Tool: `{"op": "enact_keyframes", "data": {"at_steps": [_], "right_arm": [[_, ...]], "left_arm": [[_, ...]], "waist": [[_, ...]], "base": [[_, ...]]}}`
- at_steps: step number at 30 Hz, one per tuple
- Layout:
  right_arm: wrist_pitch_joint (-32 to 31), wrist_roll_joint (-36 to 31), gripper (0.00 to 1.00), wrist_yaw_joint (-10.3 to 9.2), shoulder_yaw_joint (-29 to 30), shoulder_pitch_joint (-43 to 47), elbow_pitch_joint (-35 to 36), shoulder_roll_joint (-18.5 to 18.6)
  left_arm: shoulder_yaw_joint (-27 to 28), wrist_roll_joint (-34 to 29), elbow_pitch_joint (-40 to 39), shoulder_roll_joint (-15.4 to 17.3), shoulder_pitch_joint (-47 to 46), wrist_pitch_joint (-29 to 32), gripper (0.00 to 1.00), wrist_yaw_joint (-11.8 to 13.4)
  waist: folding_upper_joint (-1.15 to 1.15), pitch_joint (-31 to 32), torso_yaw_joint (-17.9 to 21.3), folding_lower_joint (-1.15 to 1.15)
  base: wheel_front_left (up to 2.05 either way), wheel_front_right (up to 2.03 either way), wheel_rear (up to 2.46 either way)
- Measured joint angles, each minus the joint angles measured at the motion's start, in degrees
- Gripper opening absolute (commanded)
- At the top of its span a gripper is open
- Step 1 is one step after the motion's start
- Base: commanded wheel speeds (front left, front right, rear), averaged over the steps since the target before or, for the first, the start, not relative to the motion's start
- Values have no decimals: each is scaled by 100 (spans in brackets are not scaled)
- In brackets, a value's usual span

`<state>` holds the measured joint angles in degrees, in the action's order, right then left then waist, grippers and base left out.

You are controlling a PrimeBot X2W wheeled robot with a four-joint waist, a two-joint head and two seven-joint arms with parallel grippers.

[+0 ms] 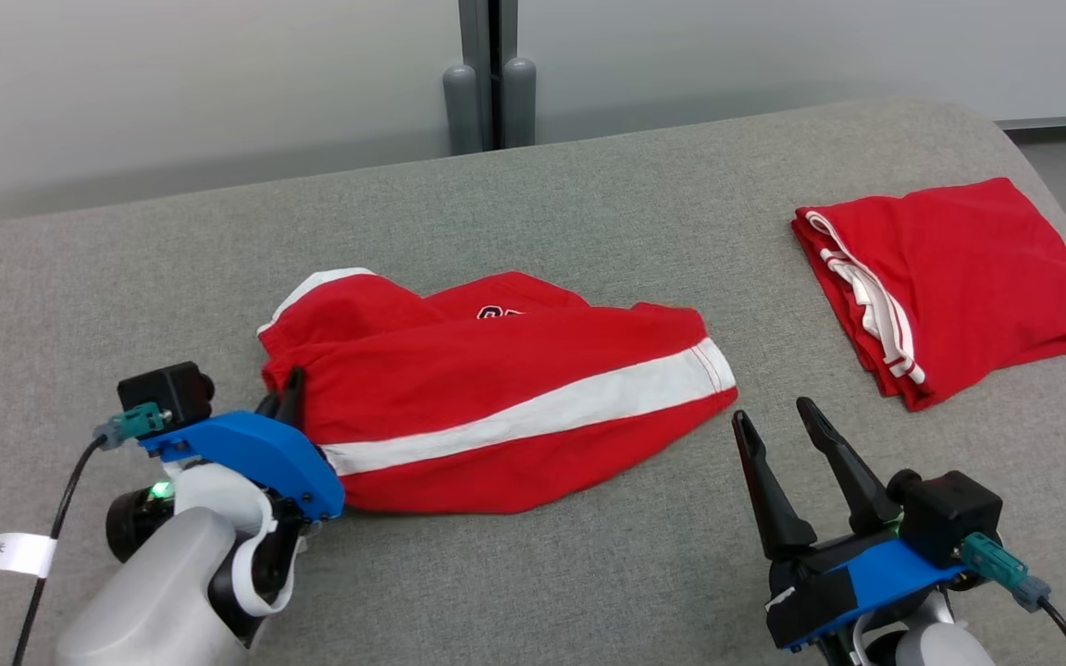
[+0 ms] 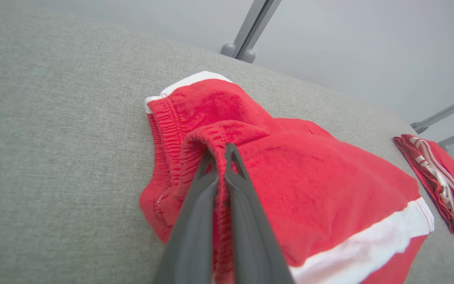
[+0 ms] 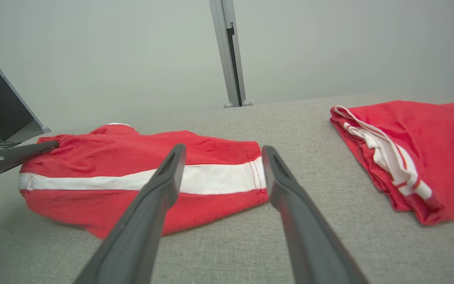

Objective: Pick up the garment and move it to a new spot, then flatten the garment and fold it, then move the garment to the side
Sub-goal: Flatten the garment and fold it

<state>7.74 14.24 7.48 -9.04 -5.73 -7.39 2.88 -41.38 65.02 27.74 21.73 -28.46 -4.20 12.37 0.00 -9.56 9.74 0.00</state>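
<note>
The garment [image 1: 496,388] is a pair of red shorts with a white side stripe, lying rumpled in the middle of the grey table [image 1: 588,203]. My left gripper [image 1: 285,393] is shut on its elastic waistband at the left end; the left wrist view shows a fold of red cloth [image 2: 219,134] pinched between the two fingers. My right gripper [image 1: 778,412] stands open just right of the shorts' leg hem [image 3: 256,173], fingers apart and holding nothing. The left fingers [image 3: 22,152] also show at the far left of the right wrist view.
A second red garment [image 1: 949,277], folded with white trim showing, lies at the table's right end near the edge. Grey posts [image 1: 487,92] stand behind the table's far edge. A cable with a white tag [image 1: 6,553] hangs by my left arm.
</note>
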Motion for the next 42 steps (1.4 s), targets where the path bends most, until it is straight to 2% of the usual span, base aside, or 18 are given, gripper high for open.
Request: {"op": "enact_keyframes", "data": {"at_steps": [6,8,9,10,18,23,25,32,37,42], "right_arm": [[-1,1,100,0,-70,-90,-8,-1],[-1,1,100,1,-65,-90,-13,-1],[-1,-1,100,0,-57,-90,-14,-1],[-1,-8,100,0,-45,-89,-16,-1],[-21,-55,100,0,67,-50,-13,-1],[-45,-75,100,0,191,31,33,-1],[-45,-76,100,0,265,68,55,-1],[-60,-75,100,0,491,186,79,-1],[-96,-97,100,0,569,258,126,-2],[-120,-101,100,0,682,360,156,-1]], "left_arm": [[-102,-253,374,272,-144,-7,0,-32],[-205,-412,442,354,-208,-54,48,-66],[-258,-505,472,391,-233,-94,48,-78],[-286,-588,498,413,-244,-154,100,-75],[-307,-862,265,487,-81,-853,100,-169],[127,-1114,-316,532,396,-1069,100,-190],[601,-1501,-808,477,634,-1074,100,-215],[1965,-2875,-1960,-141,1923,-1080,100,-448],[2521,-3405,-1947,-501,2527,-1079,100,-708],[2707,-3722,-1639,-624,2838,-1080,100,-889]], "waist": [[0,-49,15,0],[0,-51,17,0],[0,-51,17,0],[0,-48,15,0],[0,85,-50,0],[0,231,-143,0],[0,282,-206,0],[0,497,-407,0],[0,617,-530,-1],[0,729,-642,-1]], "base": [[0,0,0],[0,0,0],[0,0,0],[0,0,0],[0,0,0],[0,0,0],[0,0,0],[0,0,0],[0,0,0],[0,0,0]]}}
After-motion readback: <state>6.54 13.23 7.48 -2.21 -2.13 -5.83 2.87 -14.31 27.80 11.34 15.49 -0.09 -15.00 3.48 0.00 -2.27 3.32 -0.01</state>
